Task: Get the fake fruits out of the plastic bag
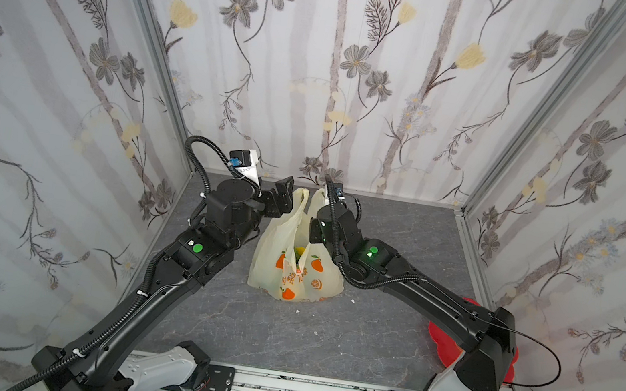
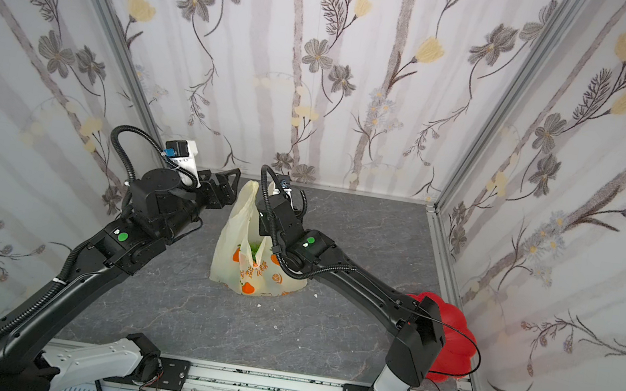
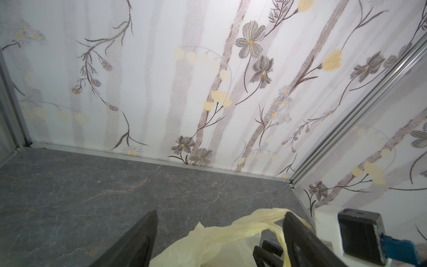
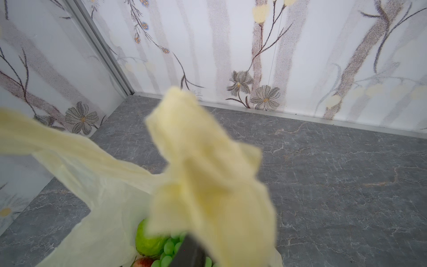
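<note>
While the plastic bag stood upright on the grey marbled table, a little back of the middle, we found both of its loop handles raised, their tops close under the back wall. We saw the left gripper at the left-hand handle with its jaws spread wide and released. In the left wrist view its two dark fingers stood well apart, and the pale strap ran between them and lay against one finger. The right gripper sat just beside the other handle, by the bag's open mouth. In the right wrist view bunched yellow film covered nearly all of the gripper, with only one dark finger showing, so we could not tell whether it was clenched on the plastic. Past that film the fake fruits lay inside the bag: a round green one, a green grape bunch touching it, and something reddish. We noted bare table in front of the bag as far as the aluminium rail, and more to its right up to the side wall. The left arm filled the strip between the bag and the left wall. A red flower-shaped dish lay at the table's right front corner, partly under the right arm, well apart from the bag.
</note>
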`<action>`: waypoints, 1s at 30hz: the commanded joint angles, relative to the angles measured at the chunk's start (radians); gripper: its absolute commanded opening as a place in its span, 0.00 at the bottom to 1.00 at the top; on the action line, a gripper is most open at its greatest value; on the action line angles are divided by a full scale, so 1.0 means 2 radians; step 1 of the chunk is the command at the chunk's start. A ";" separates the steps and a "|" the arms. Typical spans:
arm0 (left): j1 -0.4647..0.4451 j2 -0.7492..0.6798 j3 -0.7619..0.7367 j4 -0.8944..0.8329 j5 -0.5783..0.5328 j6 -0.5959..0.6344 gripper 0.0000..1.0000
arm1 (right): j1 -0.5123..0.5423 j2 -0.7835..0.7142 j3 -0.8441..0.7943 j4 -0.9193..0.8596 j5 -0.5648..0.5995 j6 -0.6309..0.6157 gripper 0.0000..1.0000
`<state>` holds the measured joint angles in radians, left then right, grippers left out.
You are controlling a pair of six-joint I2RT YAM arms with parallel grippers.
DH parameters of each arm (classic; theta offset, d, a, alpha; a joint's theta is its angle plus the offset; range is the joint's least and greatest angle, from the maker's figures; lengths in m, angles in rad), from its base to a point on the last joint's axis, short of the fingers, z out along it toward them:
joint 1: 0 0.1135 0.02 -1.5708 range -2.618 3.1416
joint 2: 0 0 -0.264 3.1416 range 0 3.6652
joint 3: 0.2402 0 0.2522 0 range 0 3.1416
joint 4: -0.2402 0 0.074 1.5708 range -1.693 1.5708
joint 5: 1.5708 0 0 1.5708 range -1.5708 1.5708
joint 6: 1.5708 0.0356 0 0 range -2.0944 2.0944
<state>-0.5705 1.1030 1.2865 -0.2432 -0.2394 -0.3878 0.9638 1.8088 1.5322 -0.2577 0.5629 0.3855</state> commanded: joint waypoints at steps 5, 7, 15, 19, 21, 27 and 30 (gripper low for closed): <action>-0.065 0.037 0.052 -0.092 -0.032 -0.015 0.90 | 0.000 -0.035 -0.046 0.065 -0.021 0.016 0.14; -0.069 0.048 0.057 -0.103 -0.046 -0.019 0.90 | 0.000 -0.043 -0.056 0.075 -0.022 0.018 0.13; -0.055 0.072 0.048 -0.108 -0.099 -0.038 0.70 | -0.010 -0.060 -0.086 0.089 -0.023 0.035 0.04; -0.033 0.076 0.032 -0.105 -0.078 -0.051 0.53 | -0.032 -0.080 -0.119 0.112 -0.054 0.057 0.01; -0.013 0.076 0.018 -0.094 -0.061 -0.062 0.36 | -0.049 -0.094 -0.142 0.125 -0.075 0.071 0.00; 0.040 0.109 0.032 -0.048 0.016 -0.066 0.00 | -0.120 -0.132 -0.187 0.168 -0.157 0.107 0.00; 0.054 0.142 0.079 -0.037 0.050 -0.067 0.00 | -0.146 -0.144 -0.185 0.174 -0.187 0.118 0.00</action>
<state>-0.4770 1.3582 1.3880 -0.3988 -0.2276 -0.5049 0.6998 1.5383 1.1633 0.0051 0.2874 0.5709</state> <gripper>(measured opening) 0.064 0.048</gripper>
